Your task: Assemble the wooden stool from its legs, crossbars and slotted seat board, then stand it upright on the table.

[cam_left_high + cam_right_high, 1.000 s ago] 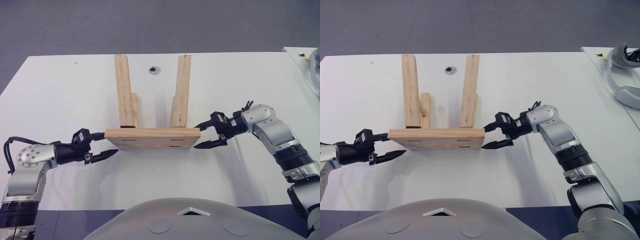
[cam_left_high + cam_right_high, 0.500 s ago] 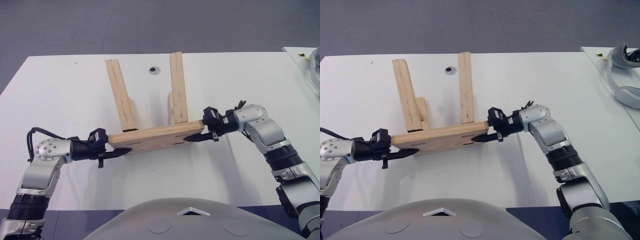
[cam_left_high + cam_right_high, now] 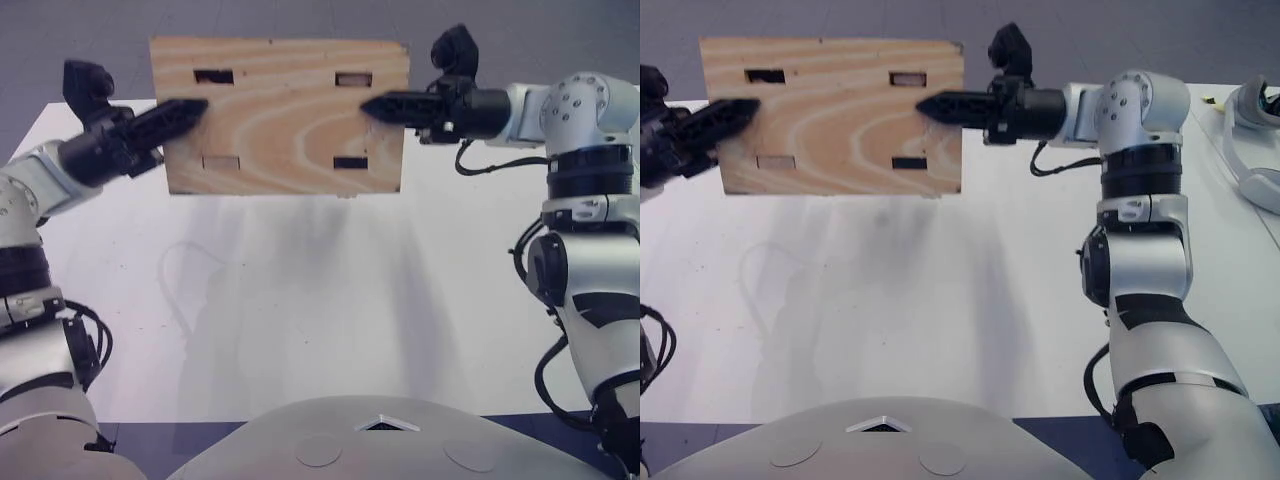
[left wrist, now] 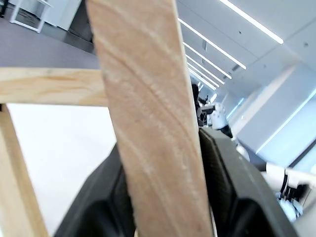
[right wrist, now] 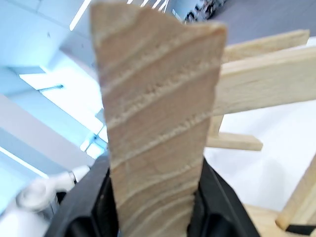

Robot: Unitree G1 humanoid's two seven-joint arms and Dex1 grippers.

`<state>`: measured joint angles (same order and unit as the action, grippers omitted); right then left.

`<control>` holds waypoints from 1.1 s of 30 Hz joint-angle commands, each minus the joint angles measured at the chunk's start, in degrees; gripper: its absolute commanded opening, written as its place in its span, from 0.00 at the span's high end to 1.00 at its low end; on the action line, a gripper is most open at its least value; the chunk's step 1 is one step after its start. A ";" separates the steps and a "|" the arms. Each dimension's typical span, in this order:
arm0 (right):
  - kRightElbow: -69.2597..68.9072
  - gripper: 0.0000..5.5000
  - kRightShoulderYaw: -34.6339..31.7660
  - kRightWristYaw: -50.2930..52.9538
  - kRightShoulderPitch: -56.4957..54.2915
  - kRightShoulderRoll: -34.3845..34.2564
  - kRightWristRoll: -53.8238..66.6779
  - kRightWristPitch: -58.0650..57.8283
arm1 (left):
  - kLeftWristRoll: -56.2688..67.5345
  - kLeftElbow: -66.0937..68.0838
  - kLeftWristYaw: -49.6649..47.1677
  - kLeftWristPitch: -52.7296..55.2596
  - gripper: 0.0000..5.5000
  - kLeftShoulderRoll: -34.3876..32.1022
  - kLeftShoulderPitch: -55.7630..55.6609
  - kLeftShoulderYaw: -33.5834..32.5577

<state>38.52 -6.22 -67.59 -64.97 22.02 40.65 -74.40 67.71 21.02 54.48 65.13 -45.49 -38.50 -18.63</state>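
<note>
You're holding the board (image 3: 285, 115) aloft, left gripper (image 3: 190, 106) and right gripper (image 3: 372, 104) clenching its edges, legs (image 5: 261, 79) hiding behind it.

I have both arms up now: the stool (image 3: 280, 125) is off the table (image 3: 300, 320) and hangs high before the head camera, where a second ago it lay on its side. It shows me its broad slotted face instead of an edge. My left gripper (image 3: 190, 108) and right gripper (image 3: 372, 105), spread beside it before, now clamp its ends.
</note>
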 commanded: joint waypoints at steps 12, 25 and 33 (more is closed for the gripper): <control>36.67 0.73 -20.15 73.03 -8.04 -19.82 -1.71 44.96 | -12.61 36.73 -51.39 -24.64 0.71 13.53 -19.88 -9.34; 37.95 0.35 -22.41 70.97 -7.72 -18.73 -0.37 44.97 | -17.71 31.77 -50.72 -27.08 0.42 15.14 -14.74 -10.93; 36.73 0.30 -19.99 53.53 -8.24 -12.44 -4.42 34.39 | -12.84 3.42 -47.74 -13.58 0.33 11.50 -0.67 -15.76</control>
<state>73.36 -27.00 -12.31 -76.10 8.22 38.63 -35.90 52.33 31.70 6.45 47.65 -32.76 -42.52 -32.82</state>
